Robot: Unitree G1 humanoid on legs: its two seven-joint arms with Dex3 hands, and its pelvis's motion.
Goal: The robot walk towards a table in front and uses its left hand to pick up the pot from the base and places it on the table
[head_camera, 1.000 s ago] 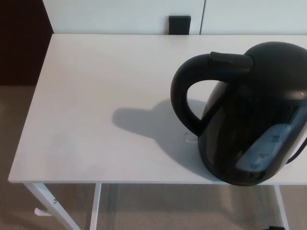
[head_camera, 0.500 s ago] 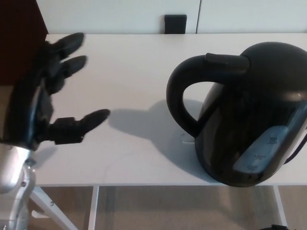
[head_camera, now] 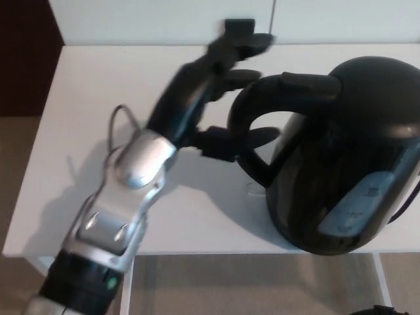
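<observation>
Over the white table (head_camera: 98, 85), my left hand (head_camera: 190, 98) was stretched out toward the pot (head_camera: 354, 144), its outline smeared by motion blur. The silver forearm (head_camera: 125, 197) rose from the lower left corner of the head view and slanted up and to the right, with a thin wire loop (head_camera: 118, 121) standing off it near the wrist. The hand was released, holding nothing. Its two thick fingers (head_camera: 239, 47) were spread and pointed to the right, one above the other, the lower one just over the top of the handle (head_camera: 237, 115). The thumb (head_camera: 230, 143) stuck out sideways across the handle's left bar and into the loop. I could not tell whether any digit actually touched the handle.

The pot, a black kettle, stood upright on the right half of the table near the front edge, handle turned toward the hand. I could not make out the base under it.

By count I had one pot with one handle and one pale level window (head_camera: 357, 203) low on its side, one table, one small black block (head_camera: 239, 27) at the far edge, and one robot hand in view – the left.
</observation>
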